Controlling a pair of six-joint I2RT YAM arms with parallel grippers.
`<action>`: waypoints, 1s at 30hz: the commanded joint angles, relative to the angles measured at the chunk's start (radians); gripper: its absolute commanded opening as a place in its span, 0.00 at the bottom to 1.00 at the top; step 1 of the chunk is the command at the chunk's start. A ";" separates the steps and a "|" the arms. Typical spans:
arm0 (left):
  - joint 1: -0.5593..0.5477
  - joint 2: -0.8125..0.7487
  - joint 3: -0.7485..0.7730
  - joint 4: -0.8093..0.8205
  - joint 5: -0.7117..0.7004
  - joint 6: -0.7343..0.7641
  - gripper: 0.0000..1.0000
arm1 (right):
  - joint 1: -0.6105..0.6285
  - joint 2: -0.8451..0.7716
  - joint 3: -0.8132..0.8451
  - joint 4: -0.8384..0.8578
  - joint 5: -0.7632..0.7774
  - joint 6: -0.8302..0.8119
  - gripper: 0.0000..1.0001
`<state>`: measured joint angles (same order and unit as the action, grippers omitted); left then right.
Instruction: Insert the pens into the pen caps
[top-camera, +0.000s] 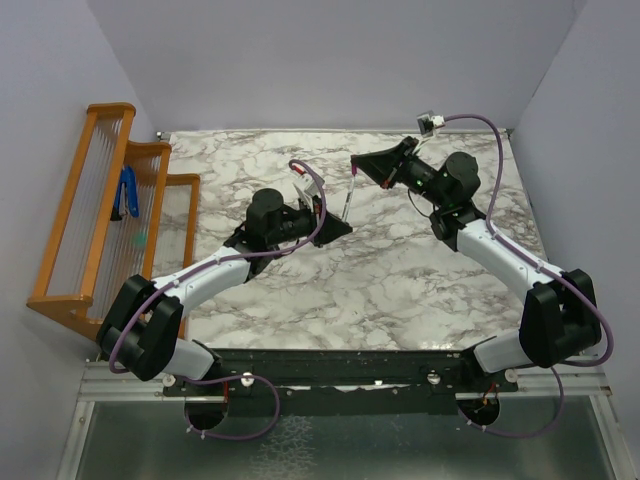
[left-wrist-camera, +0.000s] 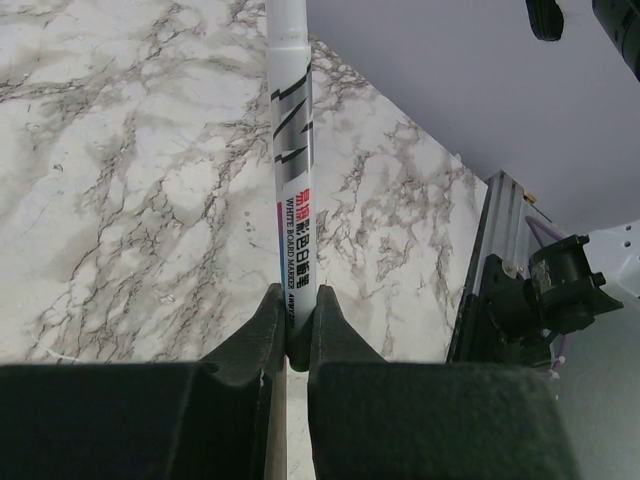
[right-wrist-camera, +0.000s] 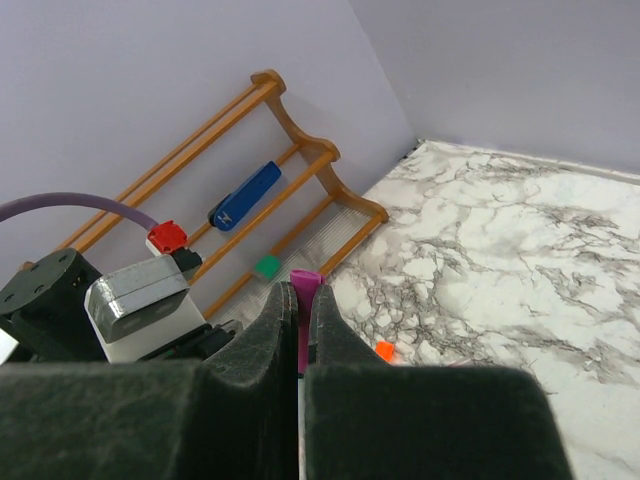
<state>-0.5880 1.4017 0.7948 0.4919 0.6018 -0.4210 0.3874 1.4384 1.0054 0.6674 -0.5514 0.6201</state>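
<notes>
Above the marble counter (top-camera: 400, 285), my left jaws are clamped on one end of a slim white pen (left-wrist-camera: 293, 180). Its barrel is printed as a whiteboard marker and points up and away toward my other arm. My right jaws are pinched shut on the magenta cap (right-wrist-camera: 306, 284), which meets the pen's far end in the overhead view, though I cannot tell whether it is fully seated. The pen reads as light, stiff plastic with a smooth, slippery barrel, so I judge the best hold is near one end, square across the barrel, leaving the other end free. Gripped that far from the cap, it may pivot if the push runs off its axis. The cap looks tiny and hard, and could easily squirt out of a pinch, so it wants holding across its middle with the mouth clear. An orange cap (right-wrist-camera: 384, 351) lies on the counter near the wooden rack (right-wrist-camera: 300, 135), where a blue tool (right-wrist-camera: 243, 196) rests.
</notes>
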 joint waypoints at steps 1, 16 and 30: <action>0.014 -0.011 0.015 0.024 -0.006 0.019 0.00 | 0.007 0.011 -0.019 0.023 -0.008 -0.004 0.01; 0.040 0.005 0.058 0.024 -0.047 0.024 0.00 | 0.013 -0.005 -0.042 0.033 -0.062 0.047 0.00; 0.049 0.002 0.092 0.024 -0.076 0.034 0.00 | 0.033 0.002 -0.077 0.070 -0.068 0.081 0.01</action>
<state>-0.5621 1.4086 0.8261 0.4610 0.5934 -0.3965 0.3931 1.4418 0.9726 0.7536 -0.5636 0.6811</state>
